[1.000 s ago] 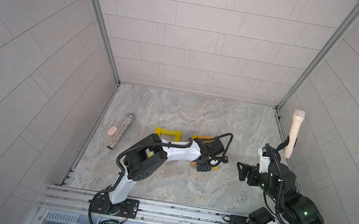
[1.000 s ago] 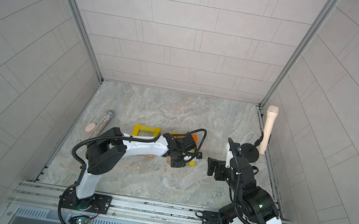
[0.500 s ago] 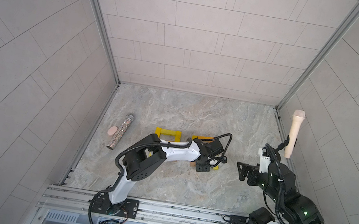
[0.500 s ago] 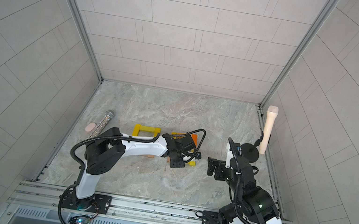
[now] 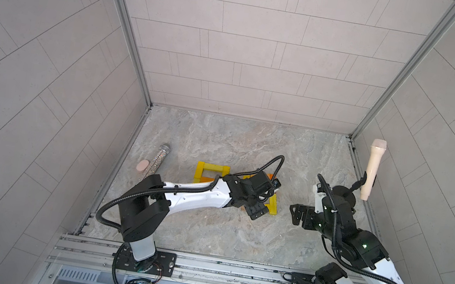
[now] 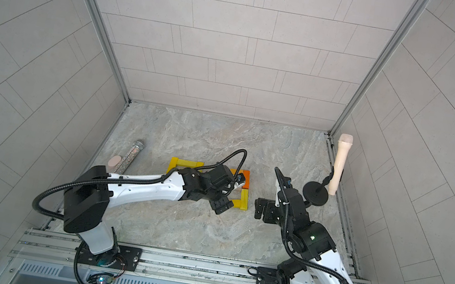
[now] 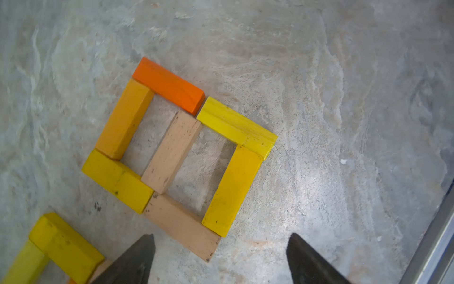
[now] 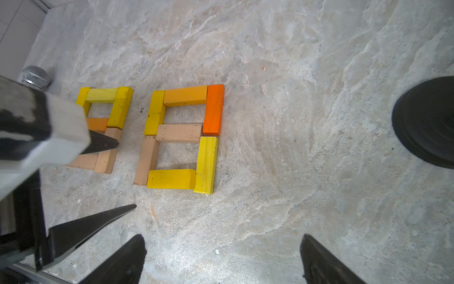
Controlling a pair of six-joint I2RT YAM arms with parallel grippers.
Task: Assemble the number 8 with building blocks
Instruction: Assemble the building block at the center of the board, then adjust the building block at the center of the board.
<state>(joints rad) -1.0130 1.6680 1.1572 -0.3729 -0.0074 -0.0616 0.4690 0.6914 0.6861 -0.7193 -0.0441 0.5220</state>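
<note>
Left pincer point(image 7: 220, 235) and right pincer point(image 8: 222, 236) gape empty; building blocks point(image 8: 179, 132) form an eight.

1. The building blocks point(image 8: 179, 132) are wood: yellow and orange ones painted with a low sheen, tan ones bare, matt and scuffed with dark specks.
2. The tabletop point(image 8: 294, 172) looks like grey marbled stone, matt and slightly rough.
3. My left gripper point(image 7: 220, 236) has fingers point(image 7: 137, 263) of dull black, plastic-looking material.
4. My left arm point(image 5: 197, 203) wears a smooth, white, lightly glossy shell.
5. The microphone point(image 5: 155, 159) has a glittery silver body and a metal mesh head point(image 8: 34, 76).
</note>
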